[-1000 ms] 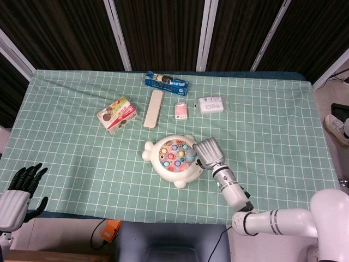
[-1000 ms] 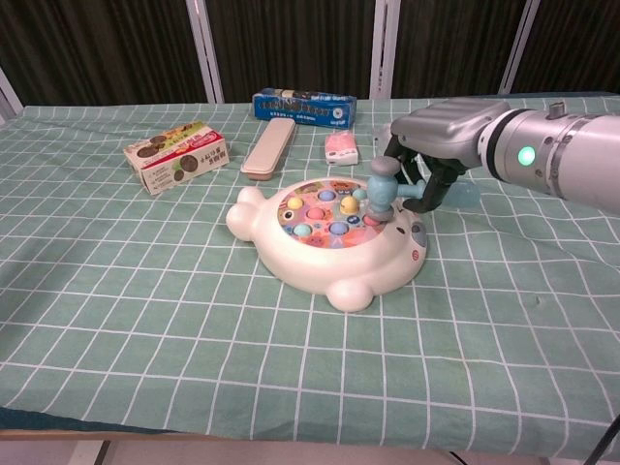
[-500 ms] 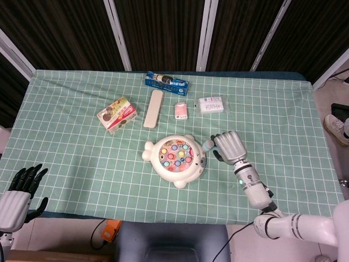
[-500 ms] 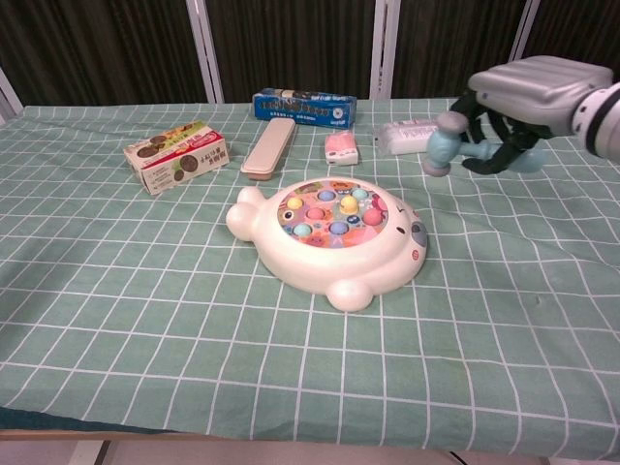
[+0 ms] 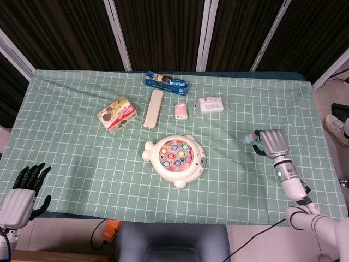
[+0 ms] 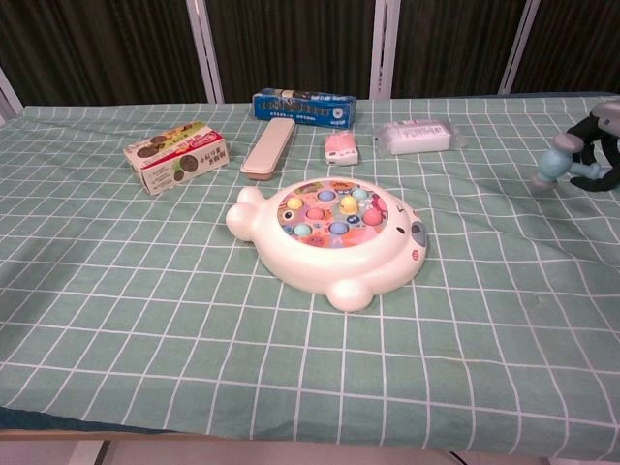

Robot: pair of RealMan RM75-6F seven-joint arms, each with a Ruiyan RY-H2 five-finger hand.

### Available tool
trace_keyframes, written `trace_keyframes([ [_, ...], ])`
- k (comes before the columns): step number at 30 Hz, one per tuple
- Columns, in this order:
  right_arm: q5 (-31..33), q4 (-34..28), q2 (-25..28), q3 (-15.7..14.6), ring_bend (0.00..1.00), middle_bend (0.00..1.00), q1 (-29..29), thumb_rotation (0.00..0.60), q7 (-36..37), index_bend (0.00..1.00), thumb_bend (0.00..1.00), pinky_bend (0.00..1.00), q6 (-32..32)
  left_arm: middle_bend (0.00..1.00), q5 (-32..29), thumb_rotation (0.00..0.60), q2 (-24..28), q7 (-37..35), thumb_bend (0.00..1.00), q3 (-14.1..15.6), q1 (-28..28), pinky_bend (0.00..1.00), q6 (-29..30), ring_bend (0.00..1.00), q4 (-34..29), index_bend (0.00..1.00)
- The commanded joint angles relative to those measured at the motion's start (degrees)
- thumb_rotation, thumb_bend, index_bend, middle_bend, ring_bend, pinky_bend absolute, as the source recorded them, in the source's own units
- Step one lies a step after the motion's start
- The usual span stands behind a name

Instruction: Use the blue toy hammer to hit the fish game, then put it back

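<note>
Blue toy hammer (image 6: 559, 165): held in the right robot hand (image 5: 271, 141), low over the counter (image 5: 82, 158), well right of the fish game (image 5: 174, 159). Advice: lower until it lies flat, then release. Left robot hand (image 5: 22, 188): empty, fingers apart, off the near-left edge.

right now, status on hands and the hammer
Right hand holds blue toy hammer, off to the right of fish game. Left hand open, idle at near-left table edge. Nothing near the hammer.

We see the fish game (image 5: 174, 159) mid-table, boxes (image 5: 116, 114) behind it, the hammer (image 6: 558, 165) well to its right.
</note>
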Motion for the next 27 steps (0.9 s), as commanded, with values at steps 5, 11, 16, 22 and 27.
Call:
trace_keyframes([
  [5,-3.02,7.56,-4.94,1.76,0.74,0.7,-1.16,0.6,6.71,0.95,0.49,0.75,-4.77,0.0,-0.24,0.6,-0.06,0.36,0.42,0.03,-0.31,0.06,-0.67,0.0,-0.14,0.0],
  [11,-4.32,10.25,-6.46,3.0,0.73,0.7,-1.37,0.6,7.73,0.92,0.45,0.74,-5.86,0.0,-0.38,0.6,0.05,0.14,0.41,0.04,-0.29,0.06,-0.66,0.0,-0.11,0.0],
  [16,-4.88,11.04,-6.84,3.97,0.72,0.7,-1.69,0.6,7.45,0.9,0.43,0.73,-6.5,0.0,-0.22,0.6,0.12,-0.02,0.42,0.16,-0.26,0.06,-0.59,0.0,-0.09,0.0],
  [22,-5.27,11.43,-7.16,4.91,0.72,0.7,-2.03,0.6,7.29,0.89,0.42,0.72,-7.34,0.01,-0.05,0.6,0.16,-0.03,0.41,0.27,-0.26,0.06,-0.54,0.0,-0.11,0.0],
  [27,-5.3,11.67,-7.32,5.82,0.71,0.7,-2.2,0.6,7.04,0.88,0.42,0.71,-8.14,0.01,-0.08,0.6,0.2,-0.1,0.42,0.27,-0.26,0.06,-0.53,0.0,-0.1,0.0],
])
